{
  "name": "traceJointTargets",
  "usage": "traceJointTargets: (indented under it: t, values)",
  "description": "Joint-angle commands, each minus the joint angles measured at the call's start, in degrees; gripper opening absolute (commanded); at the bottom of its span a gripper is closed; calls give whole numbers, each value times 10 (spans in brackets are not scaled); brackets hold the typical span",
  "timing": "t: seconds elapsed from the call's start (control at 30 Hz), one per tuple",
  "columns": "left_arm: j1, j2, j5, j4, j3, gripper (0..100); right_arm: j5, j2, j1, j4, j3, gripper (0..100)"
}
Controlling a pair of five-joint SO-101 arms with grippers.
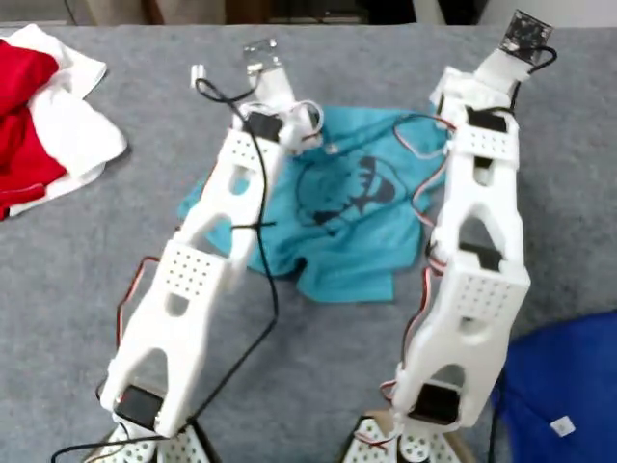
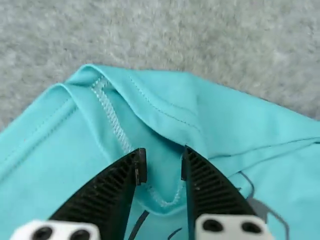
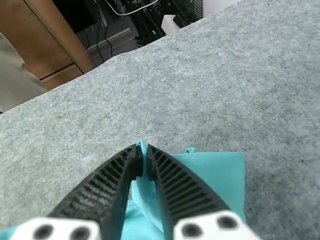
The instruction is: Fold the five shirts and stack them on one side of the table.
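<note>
A teal shirt (image 1: 357,222) with a dark print lies crumpled in the middle of the grey table, between my two arms. My left gripper (image 2: 160,162) hovers open over the shirt's stitched collar seam (image 2: 112,120), its black fingers a little apart with flat cloth showing between them. My right gripper (image 3: 142,152) is at the shirt's far right corner and is shut on a thin fold of the teal cloth (image 3: 215,175), which sticks up between its tips.
A pile of red and white shirts (image 1: 39,116) sits at the table's far left. A blue shirt (image 1: 569,386) lies at the near right corner. Wooden furniture (image 3: 45,35) and cables stand beyond the table's far edge.
</note>
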Motion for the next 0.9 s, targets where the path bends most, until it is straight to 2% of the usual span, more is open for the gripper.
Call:
traceJointTargets:
  t: [0.0,0.1,0.23,0.37,0.63,0.87]
  values:
    - [2,-15,21,4,-35,135,3,-7,8,-14,-1,5]
    - [2,-15,22,23,-50,136,3,-7,8,-14,-1,5]
    - [7,-15,-10,135,-128,140,3,-6,8,-15,0,5]
    - [4,-12,3,175,-186,140,3,-6,7,-15,0,5]
    - [25,-1,26,167,-182,140,3,-6,7,-15,2,5]
    - [38,23,43,113,-157,136,3,-6,7,-15,2,5]
